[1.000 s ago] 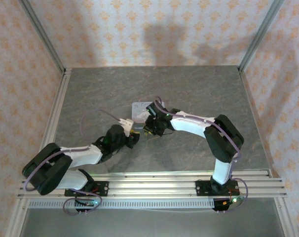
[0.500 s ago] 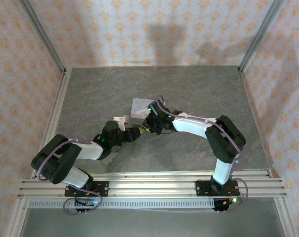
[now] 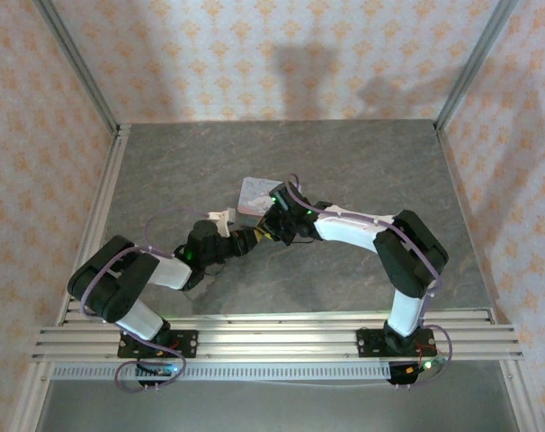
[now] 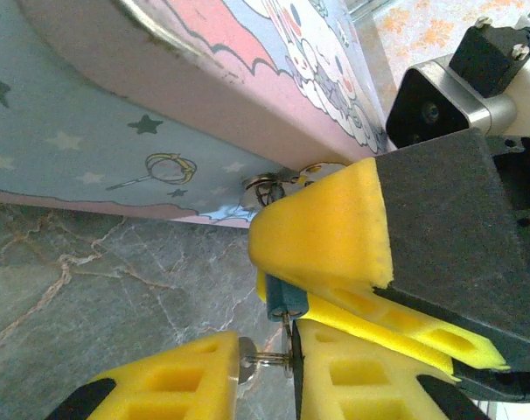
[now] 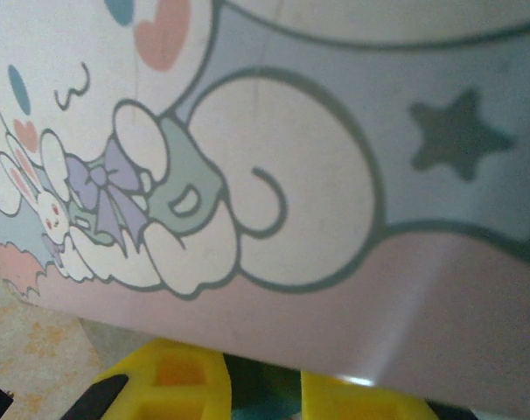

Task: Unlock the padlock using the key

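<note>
One pale blue tin (image 4: 116, 131), printed with cartoon rabbits, stars and clouds but no readable lettering, sits on the grey marbled worktop (image 4: 90, 289). The right claw (image 5: 265, 385) clamps its yellow foam pads on the single small teal padlock (image 4: 287, 299) beside the tin's lower edge. The left claw (image 4: 267, 372) pinches the one thin silvery key (image 4: 256, 357) just below the padlock.

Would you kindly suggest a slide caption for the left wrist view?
Left fingers grip the tiny key just below the teal padlock, which the right fingers pinch beside the cartoon-printed tin.
</note>
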{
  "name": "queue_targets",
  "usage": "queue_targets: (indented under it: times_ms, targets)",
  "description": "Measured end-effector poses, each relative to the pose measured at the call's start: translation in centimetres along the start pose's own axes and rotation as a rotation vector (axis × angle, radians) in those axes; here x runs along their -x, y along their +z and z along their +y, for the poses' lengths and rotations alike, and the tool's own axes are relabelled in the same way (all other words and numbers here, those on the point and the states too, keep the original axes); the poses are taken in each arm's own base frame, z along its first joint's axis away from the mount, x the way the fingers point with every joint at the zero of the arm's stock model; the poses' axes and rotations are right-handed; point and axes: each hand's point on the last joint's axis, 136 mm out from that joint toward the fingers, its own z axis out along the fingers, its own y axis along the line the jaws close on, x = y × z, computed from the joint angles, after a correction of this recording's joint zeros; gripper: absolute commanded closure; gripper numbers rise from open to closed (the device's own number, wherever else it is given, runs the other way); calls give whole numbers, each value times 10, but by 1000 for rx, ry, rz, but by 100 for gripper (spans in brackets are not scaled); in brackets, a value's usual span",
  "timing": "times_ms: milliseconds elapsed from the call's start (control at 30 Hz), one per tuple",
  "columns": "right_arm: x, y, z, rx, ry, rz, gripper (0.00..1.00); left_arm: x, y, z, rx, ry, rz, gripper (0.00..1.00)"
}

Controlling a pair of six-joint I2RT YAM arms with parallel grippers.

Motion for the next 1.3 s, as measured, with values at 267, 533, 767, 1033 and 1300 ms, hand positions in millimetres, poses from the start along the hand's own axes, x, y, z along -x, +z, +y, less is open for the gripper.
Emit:
queue_targets:
  times_ms: [267,533,767,1033,1300]
  targets:
    - [0,0,0,0,4,0,100,0,4,-1,-12,1,6,81]
    - [5,0,-1,2,18,-8,100,3,10,-3,-35,8,0,92]
    - [9,0,-2,-1,26,-18,100,4,13,-6,-57,30,-2,100]
    - [6,0,0,1,27,-6,100,6,8,-6,-6,206,-5,100]
    - [0,-3,2,-13,29,26,100,2,2,-14,89,460,12,100]
